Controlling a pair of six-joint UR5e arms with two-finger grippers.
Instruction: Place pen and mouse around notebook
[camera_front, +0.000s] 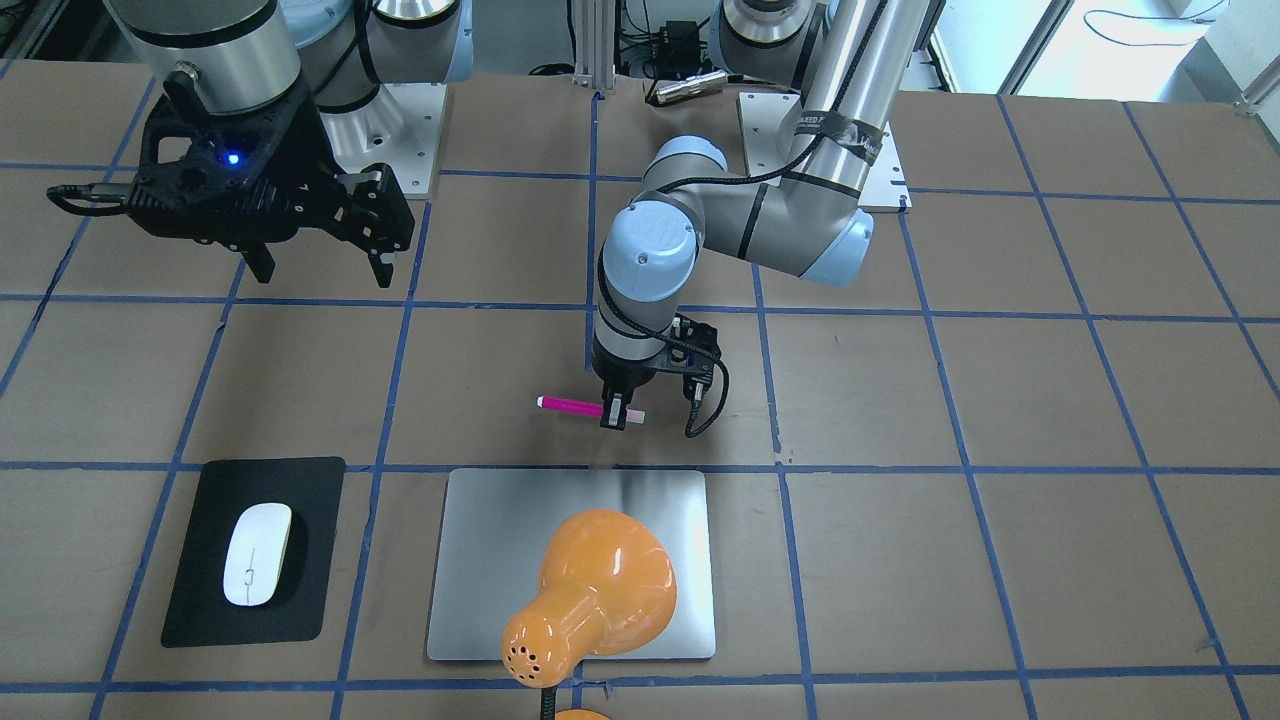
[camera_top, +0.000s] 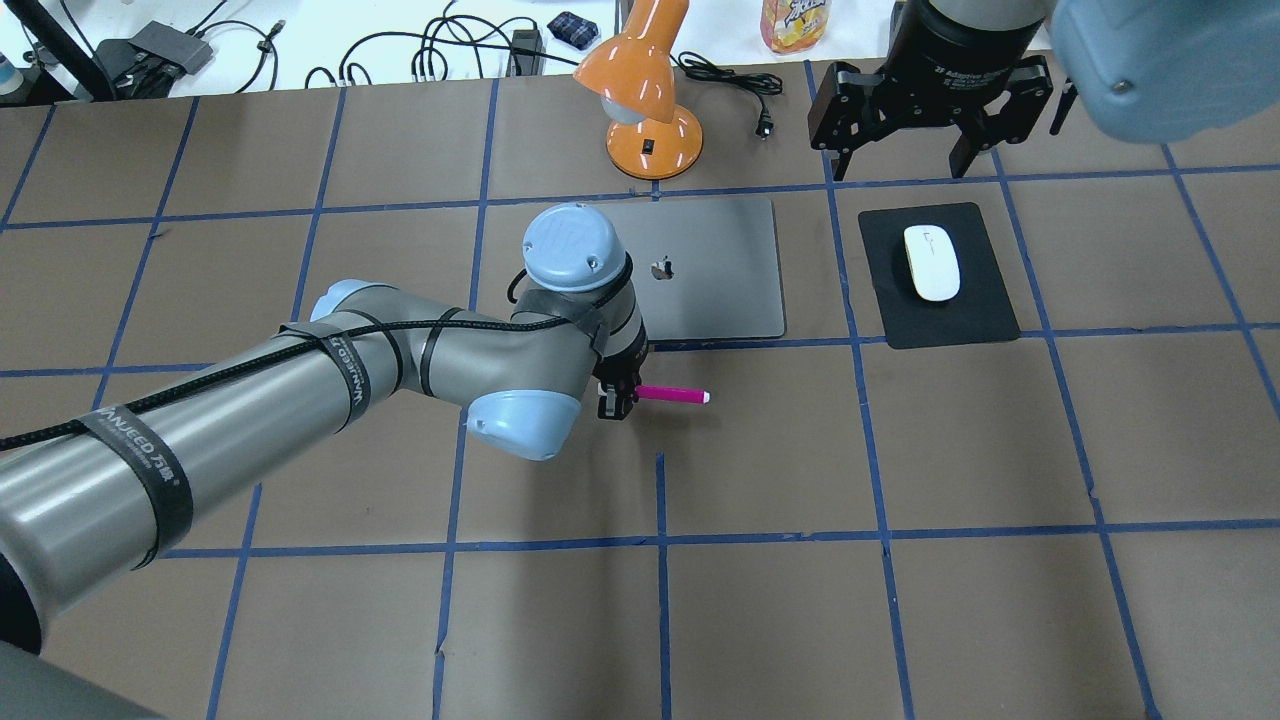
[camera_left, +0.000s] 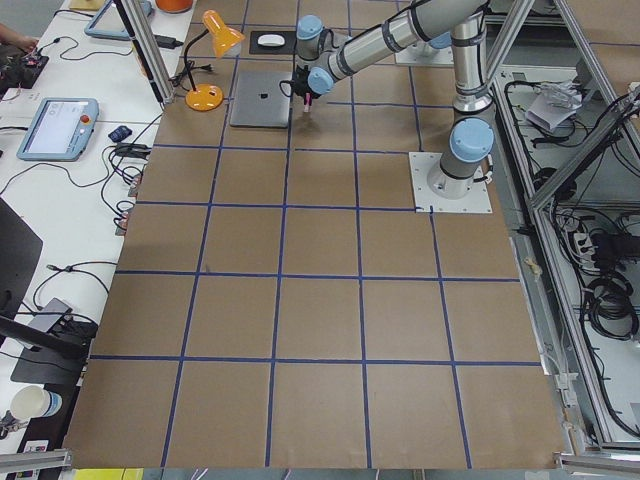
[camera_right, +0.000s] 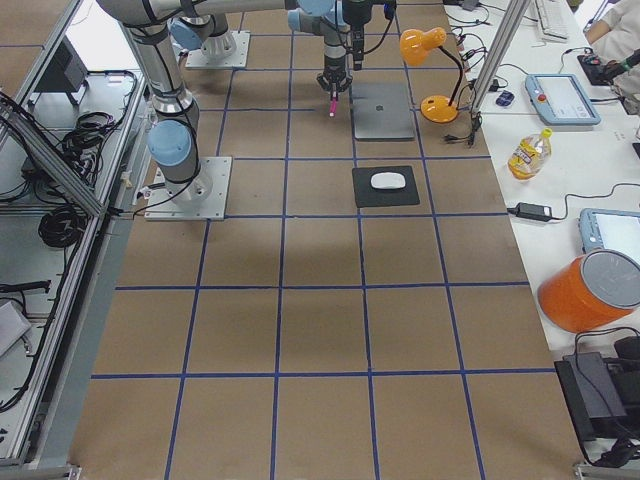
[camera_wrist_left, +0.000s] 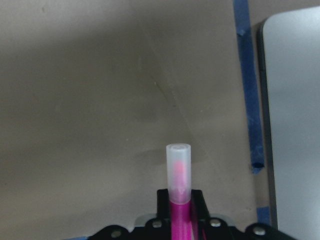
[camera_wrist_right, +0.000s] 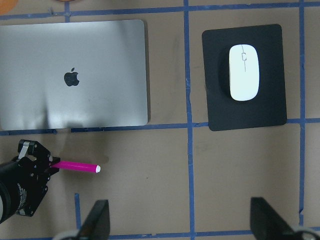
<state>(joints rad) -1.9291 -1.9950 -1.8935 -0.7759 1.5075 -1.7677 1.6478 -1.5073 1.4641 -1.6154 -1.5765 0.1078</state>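
Note:
My left gripper (camera_front: 615, 412) (camera_top: 612, 400) is shut on the magenta pen (camera_front: 570, 406) (camera_top: 672, 394), gripping it near one end. The pen lies level, low over the table, just off the notebook's long edge on the robot's side. In the left wrist view the pen (camera_wrist_left: 178, 175) sticks out from between the fingers, with the notebook (camera_wrist_left: 295, 125) at the right. The silver notebook (camera_front: 500, 520) (camera_top: 710, 270) lies flat. The white mouse (camera_front: 257, 553) (camera_top: 931, 262) (camera_wrist_right: 244, 72) rests on a black mat (camera_front: 200, 570) beside it. My right gripper (camera_front: 320, 265) (camera_top: 900, 160) hangs open and empty, high above the table.
An orange desk lamp (camera_front: 590, 590) (camera_top: 645, 90) stands at the notebook's far edge, its head hanging over the notebook. Cables, a bottle (camera_top: 795, 20) and tablets lie on the white bench beyond the table. Blue tape lines grid the brown tabletop.

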